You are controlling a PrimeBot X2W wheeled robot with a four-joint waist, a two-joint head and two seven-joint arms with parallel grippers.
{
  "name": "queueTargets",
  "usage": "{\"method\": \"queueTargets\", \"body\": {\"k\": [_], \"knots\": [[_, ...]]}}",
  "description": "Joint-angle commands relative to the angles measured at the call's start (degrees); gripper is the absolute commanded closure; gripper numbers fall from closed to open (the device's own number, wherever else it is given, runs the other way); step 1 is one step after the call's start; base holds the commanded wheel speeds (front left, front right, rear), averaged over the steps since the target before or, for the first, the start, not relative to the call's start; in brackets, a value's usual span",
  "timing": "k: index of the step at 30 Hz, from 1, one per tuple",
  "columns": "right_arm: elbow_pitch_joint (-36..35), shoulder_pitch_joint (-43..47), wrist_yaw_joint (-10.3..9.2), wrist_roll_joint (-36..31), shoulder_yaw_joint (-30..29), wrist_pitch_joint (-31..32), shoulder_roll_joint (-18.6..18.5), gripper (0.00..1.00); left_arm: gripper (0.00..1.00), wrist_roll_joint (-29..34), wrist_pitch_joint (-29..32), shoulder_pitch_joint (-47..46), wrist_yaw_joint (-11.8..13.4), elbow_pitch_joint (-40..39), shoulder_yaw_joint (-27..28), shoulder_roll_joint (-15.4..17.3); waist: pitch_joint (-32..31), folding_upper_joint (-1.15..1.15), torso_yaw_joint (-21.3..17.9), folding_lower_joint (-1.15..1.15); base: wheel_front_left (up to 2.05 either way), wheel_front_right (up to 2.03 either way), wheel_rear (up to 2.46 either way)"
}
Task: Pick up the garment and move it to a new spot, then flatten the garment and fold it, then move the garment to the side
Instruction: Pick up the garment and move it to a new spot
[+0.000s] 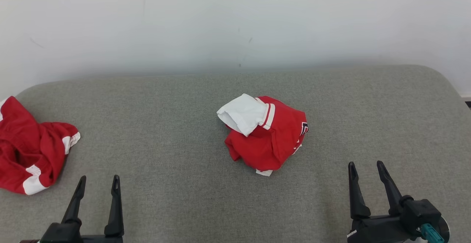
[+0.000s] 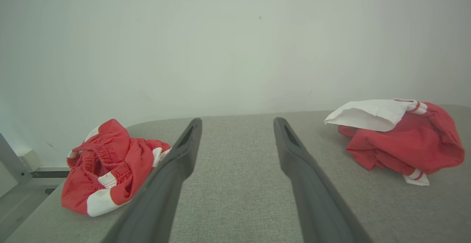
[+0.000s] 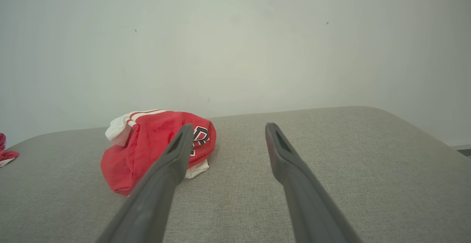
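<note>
Crumpled red-and-white garment (image 1: 266, 140) at tabletop (image 1: 165, 125) centre; second red garment (image 1: 31, 151) at left edge; left end effector (image 1: 99, 178), right end effector (image 1: 365, 164) spread, empty.

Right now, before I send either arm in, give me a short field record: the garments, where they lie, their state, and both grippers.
surface: grey fabric surface against a pale wall
centre garment: red with a white part on top, crumpled in a heap mid-surface, neither flattened nor folded
left garment: red and white, bunched at the surface's left edge
left gripper: open, empty, clear of both garments
right gripper: open, empty, right of the centre garment, not touching it
task stage: pick-up not yet begun
</note>
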Motion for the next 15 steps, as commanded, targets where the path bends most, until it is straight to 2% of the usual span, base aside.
{"method": "queueTargets", "body": {"k": [1,15], "knots": [[-0.1,0.6,-0.12,-0.6,-0.2,-0.1,0.1,0.0,0.0,0.6,-0.2,1.3,0.2,-0.9,0.8,-0.9,0.2,0.0,0.2,0.01,0.0,0.0,0.0],[0.5,0.2,-0.12,0.0,0.4,-0.1,0.1,0.0,0.0,4.7,-0.2,5.3,-1.2,-3.6,8.1,-6.0,0.6,0.0,0.0,0.01,0.0,0.0,0.0]]}}
